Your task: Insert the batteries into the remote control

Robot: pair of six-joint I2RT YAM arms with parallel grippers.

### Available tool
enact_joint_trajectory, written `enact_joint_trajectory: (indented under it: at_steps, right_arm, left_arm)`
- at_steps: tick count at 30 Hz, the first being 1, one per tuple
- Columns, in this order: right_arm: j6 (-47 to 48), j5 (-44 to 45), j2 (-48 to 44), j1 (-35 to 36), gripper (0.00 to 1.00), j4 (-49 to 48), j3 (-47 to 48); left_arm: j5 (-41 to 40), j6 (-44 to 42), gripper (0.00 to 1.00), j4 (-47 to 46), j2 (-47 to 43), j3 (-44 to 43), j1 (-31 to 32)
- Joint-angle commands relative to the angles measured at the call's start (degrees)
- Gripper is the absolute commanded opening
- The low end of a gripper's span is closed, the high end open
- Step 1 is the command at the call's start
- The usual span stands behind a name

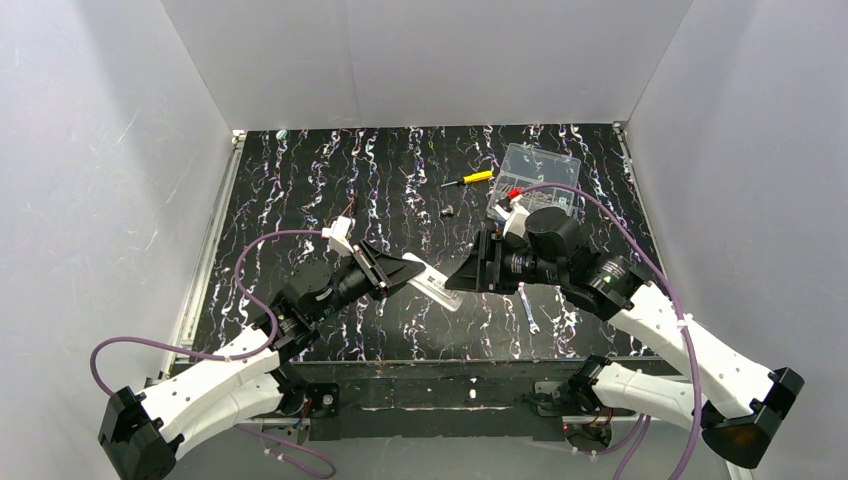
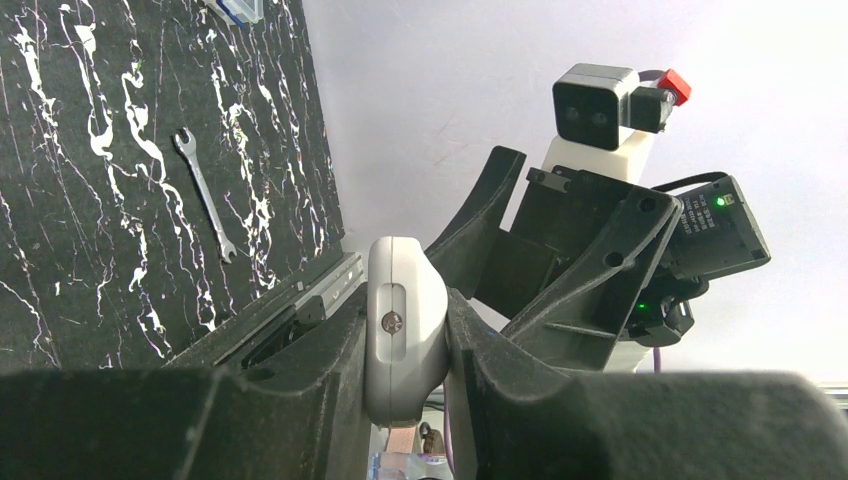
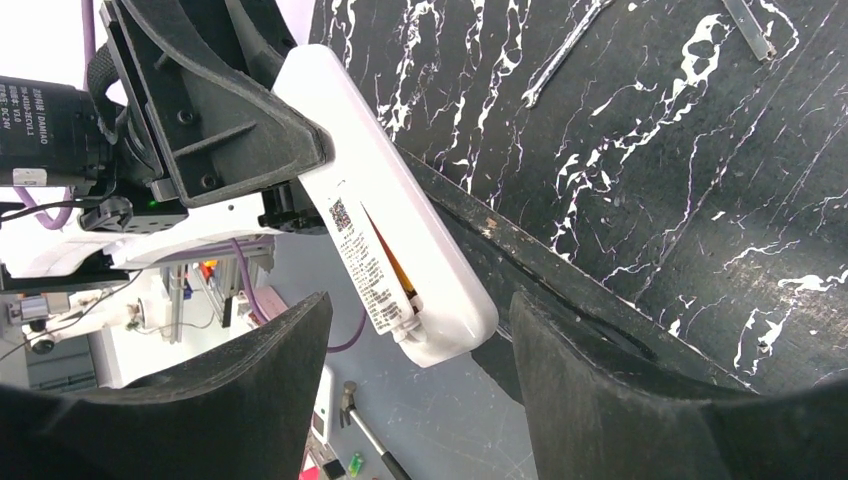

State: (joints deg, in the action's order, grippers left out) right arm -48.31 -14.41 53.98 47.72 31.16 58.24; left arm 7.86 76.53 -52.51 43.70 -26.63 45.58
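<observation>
My left gripper (image 1: 413,271) is shut on the white remote control (image 1: 432,282) and holds it above the table. In the left wrist view the remote (image 2: 404,335) shows end-on, clamped between both fingers. My right gripper (image 1: 463,277) faces it, open, its fingertips either side of the remote's free end (image 3: 440,320) without touching. The remote's back (image 3: 385,205) carries a labelled cover that stands slightly ajar. In that gap shows a thin orange strip of a battery (image 3: 391,262); how many batteries lie inside I cannot tell.
On the table lie a small wrench (image 1: 529,308), a yellow-handled screwdriver (image 1: 470,179), a small dark piece (image 1: 447,211) and a clear plastic box (image 1: 541,171) at the back right. The table's near edge (image 3: 560,270) runs just under the remote.
</observation>
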Motion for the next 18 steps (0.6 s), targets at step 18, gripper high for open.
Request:
enact_joint_trajectory:
  at_steps: [18]
  right_arm:
    - [-0.2, -3.0, 0.8, -0.1, 0.69, -3.9, -2.4]
  left_arm:
    - [-0.5, 0.0, 0.00, -5.9, -0.8, -0.2, 0.1]
